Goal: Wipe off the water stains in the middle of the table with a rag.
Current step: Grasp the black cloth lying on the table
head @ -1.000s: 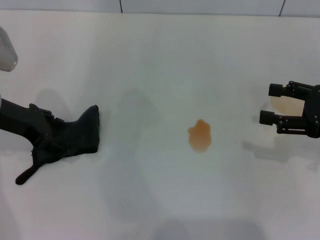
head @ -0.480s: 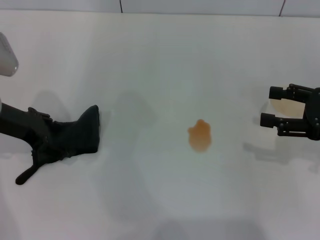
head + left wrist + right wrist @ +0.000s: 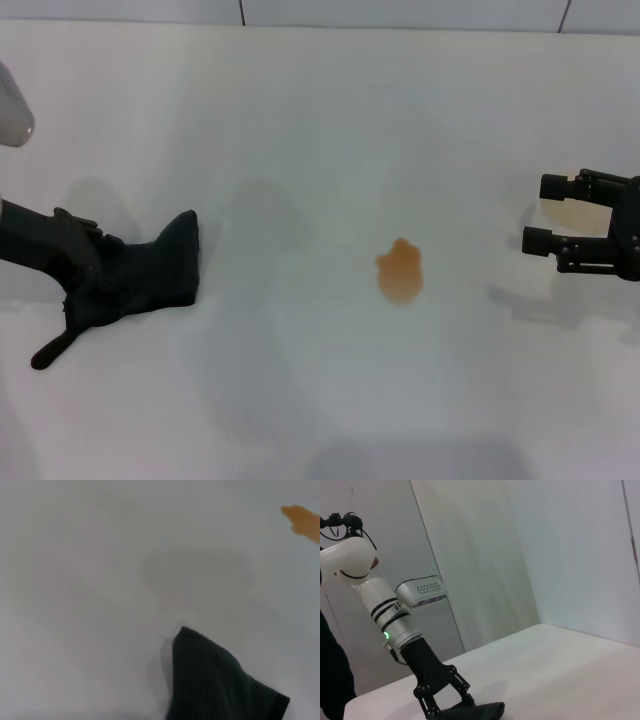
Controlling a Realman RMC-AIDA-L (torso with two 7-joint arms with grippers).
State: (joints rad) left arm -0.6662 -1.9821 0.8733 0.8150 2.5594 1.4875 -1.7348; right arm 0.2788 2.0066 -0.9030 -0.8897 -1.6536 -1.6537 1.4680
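**Rag at the left of the table, one stain to wipe at the centre**

The rag point(image 3: 150, 275) lies flat on the table point(image 3: 320, 120), on the robot's left side, well apart from the orange-tan stain point(image 3: 400, 272) in the middle. The left gripper point(image 3: 92, 290) is down on the rag's near end. In the right wrist view its fingers point(image 3: 431, 706) reach into the cloth point(image 3: 472, 712); they are open, not closed on it.

The right gripper point(image 3: 545, 212) hangs above the table at the right edge, its fingers spread wide and holding nothing. A pale tan stain lies on the table beneath it.

**Handling**

- The rag appears soft and limp. It will likely fold and drag, not slide as a stiff sheet.
- It is probably light, so downward pressure must come from the gripper.
- The best hold is judged to be the broad body of the cloth, not the narrow tail point(image 3: 50, 350), which would leave most of the fabric trailing.
- The table looks smooth, so the cloth should slide easily across it.

**Count**

- Rags: one.
- Stains: two, one orange-tan blotch, also visible in the left wrist view point(image 3: 302, 521), and one pale tan patch under the right gripper.
- Cups: none.
- Grippers: two.
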